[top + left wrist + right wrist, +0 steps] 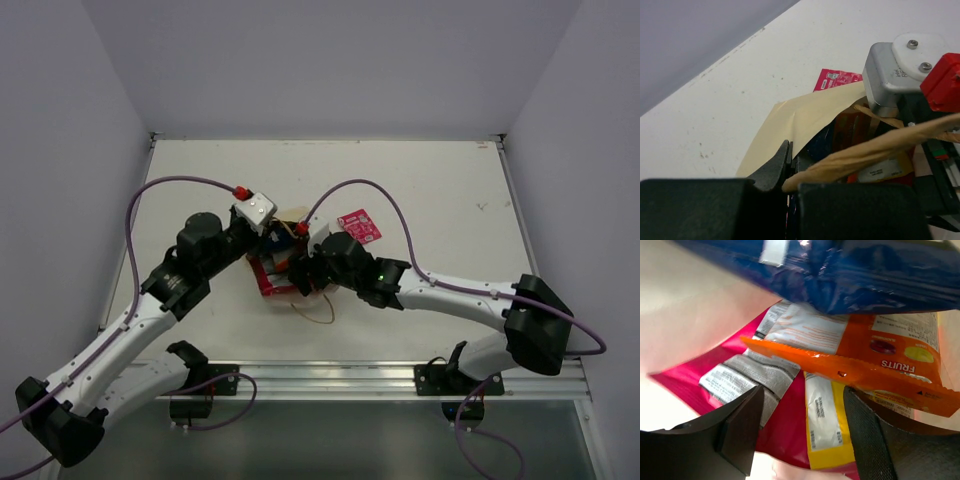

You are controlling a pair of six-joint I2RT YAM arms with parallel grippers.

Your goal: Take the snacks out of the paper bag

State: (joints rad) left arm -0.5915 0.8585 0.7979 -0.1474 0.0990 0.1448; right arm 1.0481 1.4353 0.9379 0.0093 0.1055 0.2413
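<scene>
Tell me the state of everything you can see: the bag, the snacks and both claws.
paper bag: rim pinched, snacks inside
magenta packet: out, flat on table
orange packet: inside bag, ungripped
blue bag: inside bag, ungripped
yellow wrapper: inside bag, ungripped
red-pink bag: inside bag, underneath
left claw: shut on paper bag
right claw: open, inside bag

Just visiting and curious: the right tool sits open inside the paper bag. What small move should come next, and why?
Probably nudge the right tool forward and close it on the orange packet. Its fingers stand open with that packet's edge just ahead of them. The left tool is shut on the paper bag, and one small magenta packet lies outside it.
</scene>
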